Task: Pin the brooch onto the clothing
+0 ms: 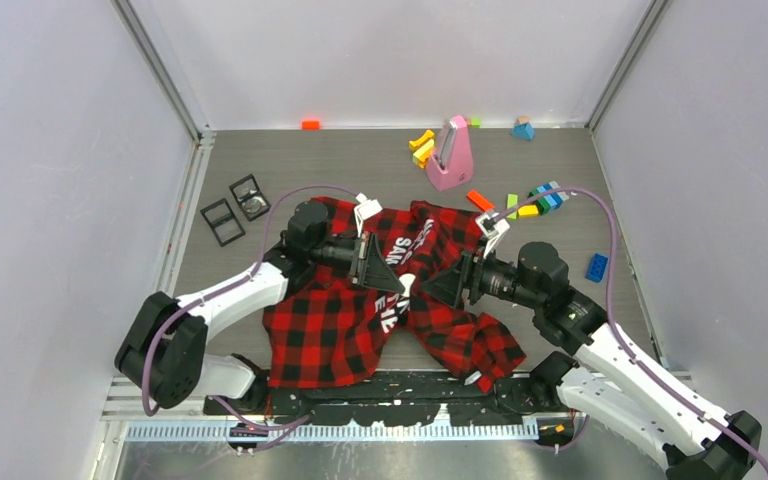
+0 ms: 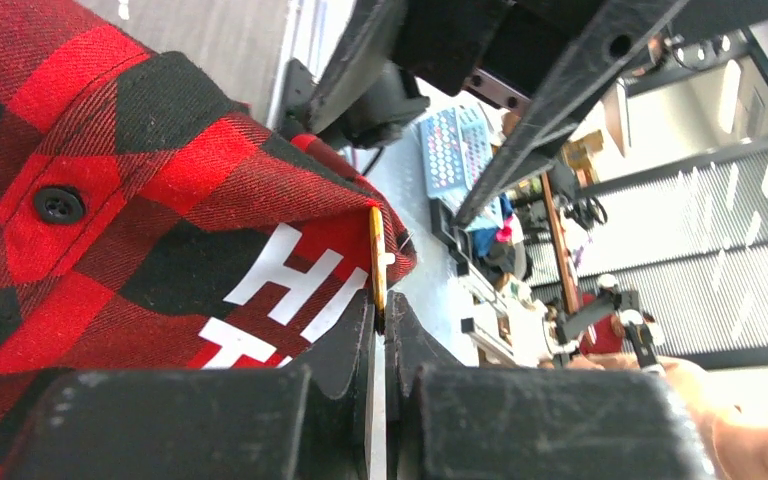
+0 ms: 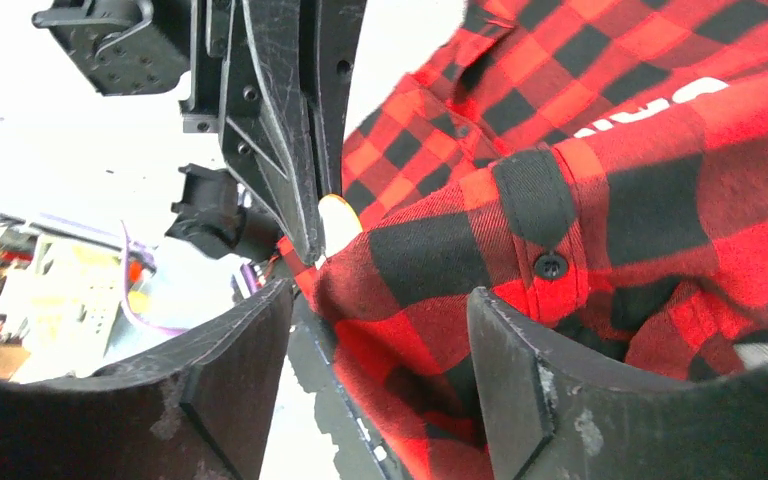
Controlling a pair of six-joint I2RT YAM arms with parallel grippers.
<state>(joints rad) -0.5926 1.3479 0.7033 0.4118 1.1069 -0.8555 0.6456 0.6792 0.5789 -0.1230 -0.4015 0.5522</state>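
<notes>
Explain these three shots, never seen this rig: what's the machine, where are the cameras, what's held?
Two robot arms are bolted at the near table edge. The wide picture looks down from above and behind them; the other two come from cameras on each wrist. On the table: a red-and-black checked shirt, two black frames, a pink wedge and small coloured blocks. The left hand is shut on a thin gold piece, apparently the brooch, at the shirt's edge. The right hand is open, its fingers either side of a shirt fold.
</notes>
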